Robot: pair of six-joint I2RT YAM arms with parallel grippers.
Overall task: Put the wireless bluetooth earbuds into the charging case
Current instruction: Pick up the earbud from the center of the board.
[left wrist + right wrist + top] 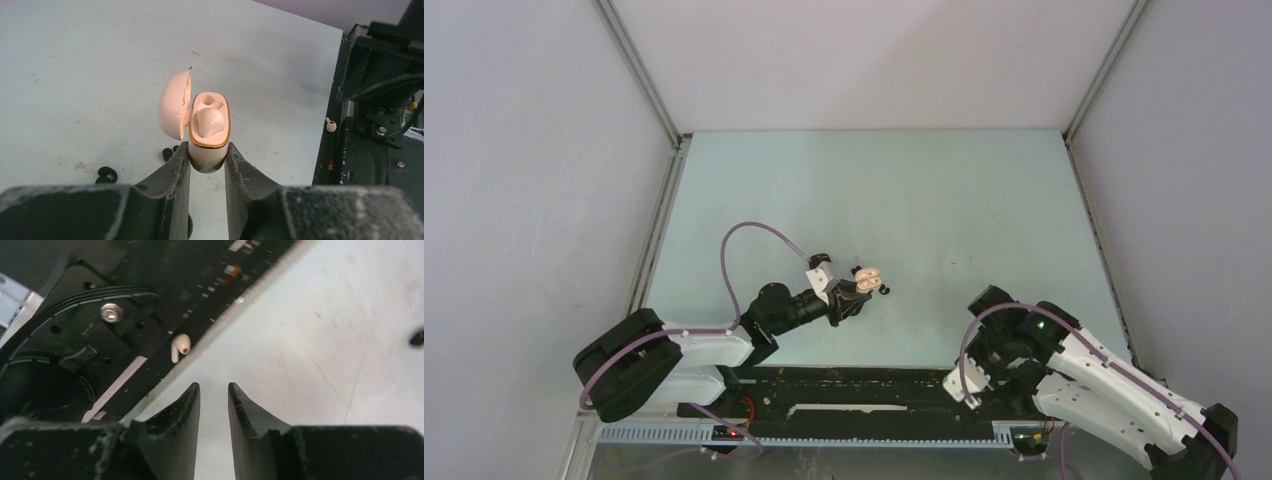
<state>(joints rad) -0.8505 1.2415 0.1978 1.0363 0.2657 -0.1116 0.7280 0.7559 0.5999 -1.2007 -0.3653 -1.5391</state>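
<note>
My left gripper (207, 159) is shut on the lower body of a pale pink charging case (209, 131) with a gold rim, held above the table. Its lid stands open to the left. One whitish-beige earbud (210, 121) sits in the case; the well behind it looks empty. In the top view the case (871, 279) is at the left gripper's tip (856, 293). Another whitish-beige earbud (179, 346) lies on the black base rail by the table's near edge, ahead and left of my right gripper (213, 388), which is open and empty. It also shows in the left wrist view (329, 124).
Small glossy black curled earbuds (107, 174) lie on the table (100, 75) below and left of the case, and more sit beside the left finger (167, 153). One dark piece (416, 337) shows at the right edge. The black base rail (864, 390) runs along the near edge.
</note>
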